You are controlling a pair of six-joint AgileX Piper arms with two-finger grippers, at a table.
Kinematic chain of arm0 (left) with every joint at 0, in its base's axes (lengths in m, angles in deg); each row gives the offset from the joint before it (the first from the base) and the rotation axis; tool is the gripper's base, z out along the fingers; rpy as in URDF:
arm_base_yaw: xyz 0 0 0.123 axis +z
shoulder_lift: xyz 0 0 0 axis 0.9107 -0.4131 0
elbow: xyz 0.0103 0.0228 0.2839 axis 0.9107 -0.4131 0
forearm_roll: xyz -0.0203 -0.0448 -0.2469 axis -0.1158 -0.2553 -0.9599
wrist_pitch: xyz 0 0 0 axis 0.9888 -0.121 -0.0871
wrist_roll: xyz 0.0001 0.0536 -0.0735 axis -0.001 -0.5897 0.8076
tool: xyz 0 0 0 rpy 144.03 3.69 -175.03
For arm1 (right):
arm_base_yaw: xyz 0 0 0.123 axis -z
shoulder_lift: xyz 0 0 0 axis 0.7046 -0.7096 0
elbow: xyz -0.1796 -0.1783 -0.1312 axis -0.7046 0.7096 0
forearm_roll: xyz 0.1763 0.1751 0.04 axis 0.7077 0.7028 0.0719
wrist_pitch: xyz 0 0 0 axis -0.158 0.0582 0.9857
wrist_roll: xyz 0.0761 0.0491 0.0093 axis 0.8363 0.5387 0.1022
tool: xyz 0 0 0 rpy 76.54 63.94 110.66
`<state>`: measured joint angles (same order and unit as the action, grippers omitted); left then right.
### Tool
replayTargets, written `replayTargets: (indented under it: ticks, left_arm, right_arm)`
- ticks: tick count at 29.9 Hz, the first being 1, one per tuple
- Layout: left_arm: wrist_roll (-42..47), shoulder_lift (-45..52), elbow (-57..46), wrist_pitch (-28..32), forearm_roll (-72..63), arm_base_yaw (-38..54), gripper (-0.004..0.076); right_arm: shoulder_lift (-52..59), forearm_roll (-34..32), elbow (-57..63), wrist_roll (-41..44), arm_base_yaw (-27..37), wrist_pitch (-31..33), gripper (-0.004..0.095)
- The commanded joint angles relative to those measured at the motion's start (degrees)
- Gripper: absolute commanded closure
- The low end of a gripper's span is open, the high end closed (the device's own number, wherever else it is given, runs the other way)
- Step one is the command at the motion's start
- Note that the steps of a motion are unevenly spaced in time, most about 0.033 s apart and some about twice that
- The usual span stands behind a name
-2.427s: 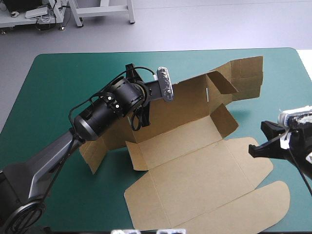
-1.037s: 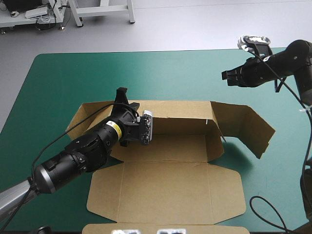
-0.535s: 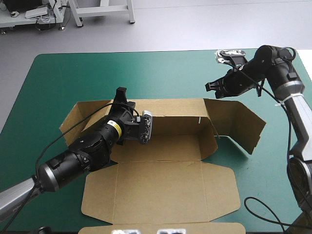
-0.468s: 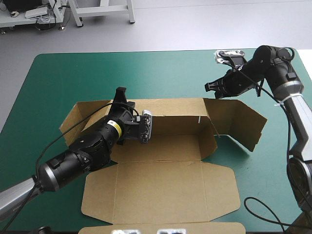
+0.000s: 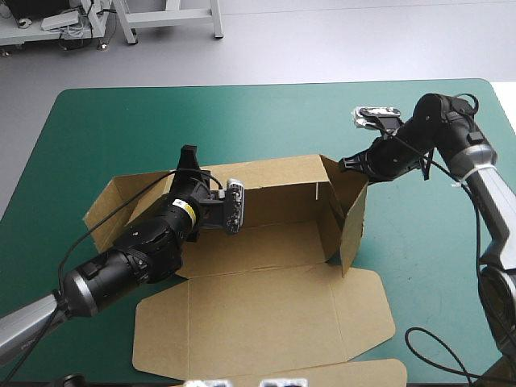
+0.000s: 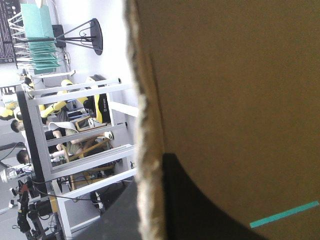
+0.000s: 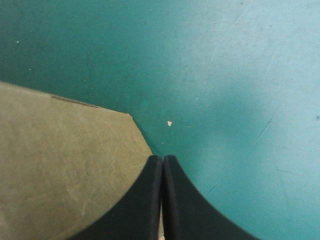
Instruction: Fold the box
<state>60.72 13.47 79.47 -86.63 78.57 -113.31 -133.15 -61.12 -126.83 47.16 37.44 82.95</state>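
Board of the box (image 5: 266, 242) looks light and stiff; grab wall edges. Left jaws clamp the back wall (image 5: 278, 189); right jaws, together, sit beside the side wall (image 5: 353, 218).

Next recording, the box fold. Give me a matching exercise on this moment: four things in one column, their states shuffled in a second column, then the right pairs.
Things
1. left gripper
2. right gripper
3. right end flap
4. lid panel

States
A. lies flat on the teal-green cover, toward the near edge
B. fingers shut in a point, tip at a flap's top corner
C. stands upright
D. clamped on the raised back wall of the box

Pairs: 1-D, 2-B, 3-C, 4-A
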Motion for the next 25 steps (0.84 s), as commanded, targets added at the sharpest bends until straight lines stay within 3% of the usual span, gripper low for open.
replayTargets:
  ticks: [1,10,14,21,25]
  left_arm:
    - [0.55,1.42,1.64,-0.44,1.50,-0.17,0.0733]
    - [3.20,1.42,1.64,-0.44,0.24,-0.17,0.0733]
    - [3.20,1.42,1.64,-0.44,-0.13,-0.17,0.0733]
    - [3.20,1.42,1.64,-0.57,-0.13,-0.17,0.0733]
    - [3.20,1.42,1.64,-0.57,-0.13,-0.17,0.0733]
  right_arm:
    - [5.50,4.45,0.63,-2.28,0.10,0.81,0.0925]
    - [10.84,10.33,9.26,-12.27,0.10,-0.45,0.0925]
    - [14.16,18.76,17.27,-19.11,0.10,-9.60,0.0925]
    - [21.82,23.06,32.63,-29.68,0.07,-24.84,0.0924]
    - [27.21,37.36,45.39,-47.59,0.07,-34.83,0.0925]
